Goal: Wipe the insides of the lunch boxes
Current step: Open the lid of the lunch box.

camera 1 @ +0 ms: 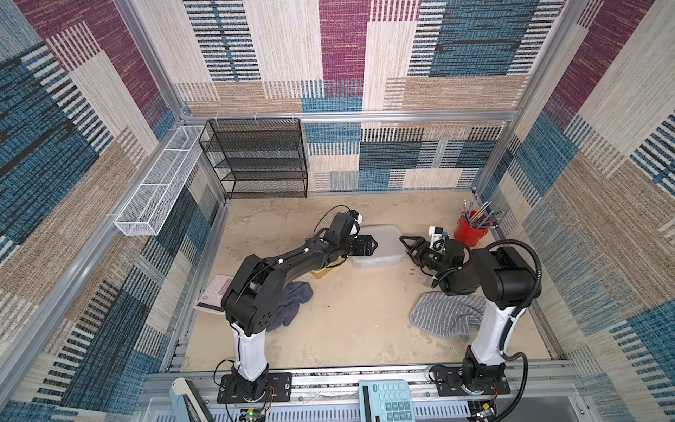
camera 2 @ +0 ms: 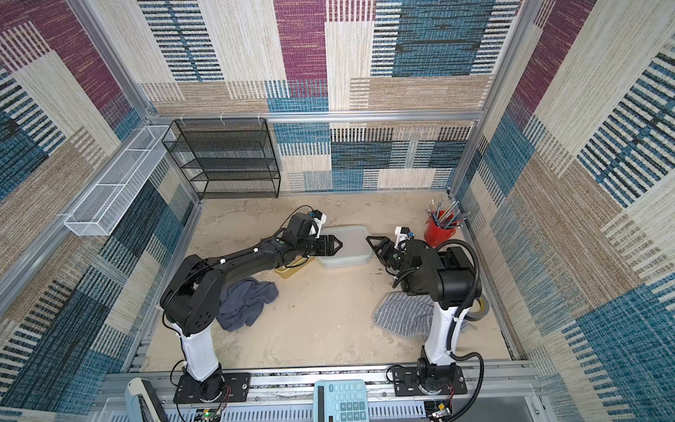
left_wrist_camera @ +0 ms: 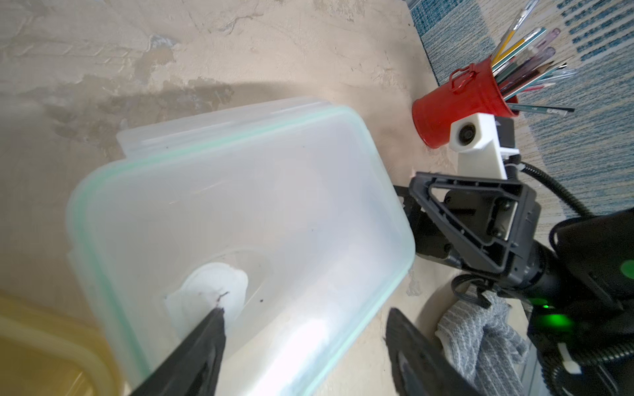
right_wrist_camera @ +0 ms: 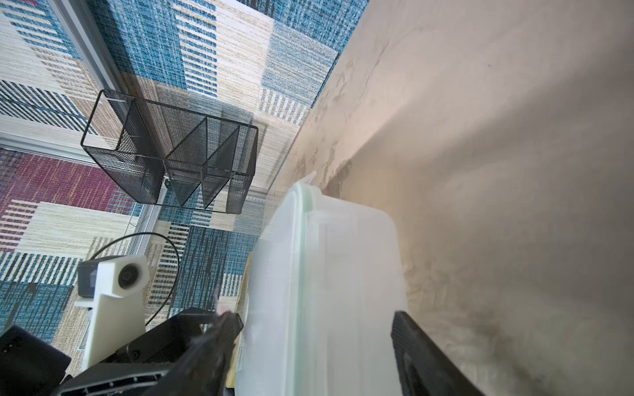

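In both top views the clear lunch box (camera 1: 383, 244) (camera 2: 352, 244) sits at mid-back of the table with its green-sealed lid on. The amber lunch box (camera 1: 321, 272) (left_wrist_camera: 41, 349) lies just left of it, mostly hidden under my left arm. My left gripper (camera 1: 372, 245) (left_wrist_camera: 305, 315) is open over the clear box's left end. One finger hangs above the lid (left_wrist_camera: 240, 205) and the other is past its edge. My right gripper (camera 1: 407, 250) (right_wrist_camera: 315, 319) is open at the box's right end, and the clear box (right_wrist_camera: 336, 274) lies between its fingers.
A dark blue cloth (camera 1: 292, 307) lies by the left arm and a grey striped cloth (camera 1: 445, 314) by the right arm. A red pen cup (camera 1: 471, 230) stands back right. There is a pink calculator (camera 1: 215, 292), a teal calculator (camera 1: 387, 402), a black mesh shelf (camera 1: 259, 157) and a white wire basket (camera 1: 160, 182).
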Motion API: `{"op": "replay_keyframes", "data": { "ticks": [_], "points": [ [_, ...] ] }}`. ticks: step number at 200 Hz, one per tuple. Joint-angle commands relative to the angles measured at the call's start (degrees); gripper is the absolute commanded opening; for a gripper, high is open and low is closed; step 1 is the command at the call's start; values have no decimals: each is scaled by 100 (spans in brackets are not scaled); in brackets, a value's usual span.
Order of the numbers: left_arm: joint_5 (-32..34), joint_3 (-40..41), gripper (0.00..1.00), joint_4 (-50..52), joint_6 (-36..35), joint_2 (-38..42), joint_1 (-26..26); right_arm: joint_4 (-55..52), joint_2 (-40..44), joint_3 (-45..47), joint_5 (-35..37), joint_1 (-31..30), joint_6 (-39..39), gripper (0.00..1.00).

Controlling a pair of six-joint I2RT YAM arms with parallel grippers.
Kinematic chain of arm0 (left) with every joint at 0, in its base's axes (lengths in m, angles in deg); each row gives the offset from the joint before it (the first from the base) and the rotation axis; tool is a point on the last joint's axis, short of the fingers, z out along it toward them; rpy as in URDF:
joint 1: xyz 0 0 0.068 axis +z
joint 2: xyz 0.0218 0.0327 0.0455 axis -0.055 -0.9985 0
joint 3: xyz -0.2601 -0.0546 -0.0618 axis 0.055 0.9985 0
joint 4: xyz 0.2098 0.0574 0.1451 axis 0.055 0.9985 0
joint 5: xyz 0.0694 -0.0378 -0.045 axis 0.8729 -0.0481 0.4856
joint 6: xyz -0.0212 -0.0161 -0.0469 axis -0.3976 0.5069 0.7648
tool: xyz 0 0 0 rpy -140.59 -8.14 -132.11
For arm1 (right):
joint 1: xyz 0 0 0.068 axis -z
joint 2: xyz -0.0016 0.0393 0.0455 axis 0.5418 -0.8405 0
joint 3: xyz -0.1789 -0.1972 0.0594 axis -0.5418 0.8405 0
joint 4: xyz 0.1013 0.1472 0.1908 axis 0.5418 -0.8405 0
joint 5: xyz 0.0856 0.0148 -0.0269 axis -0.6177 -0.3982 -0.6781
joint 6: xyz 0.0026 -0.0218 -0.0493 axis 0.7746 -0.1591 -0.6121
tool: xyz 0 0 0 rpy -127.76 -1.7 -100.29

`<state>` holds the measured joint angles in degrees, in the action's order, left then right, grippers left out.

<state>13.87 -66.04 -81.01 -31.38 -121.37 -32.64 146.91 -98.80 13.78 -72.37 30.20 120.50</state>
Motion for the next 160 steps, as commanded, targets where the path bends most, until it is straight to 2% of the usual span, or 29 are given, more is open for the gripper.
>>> {"op": "replay_keyframes", "data": {
  "ticks": [1,31,77,119,143,160],
  "points": [
    [296,88,77,429,-45,205,24,365,92,42,-66,-6,103,72],
    [376,296,78,406,-39,401,193,387,186,60,-116,-3,165,66],
    [341,444,78,354,-37,501,288,537,186,88,-223,-3,355,63],
    [-41,344,78,248,63,245,293,838,219,175,-302,-5,685,57],
    [-196,306,77,171,157,89,290,706,329,168,-369,-2,733,58],
    [-231,403,76,-17,235,99,288,288,425,185,-232,1,545,70]
  ]
}}
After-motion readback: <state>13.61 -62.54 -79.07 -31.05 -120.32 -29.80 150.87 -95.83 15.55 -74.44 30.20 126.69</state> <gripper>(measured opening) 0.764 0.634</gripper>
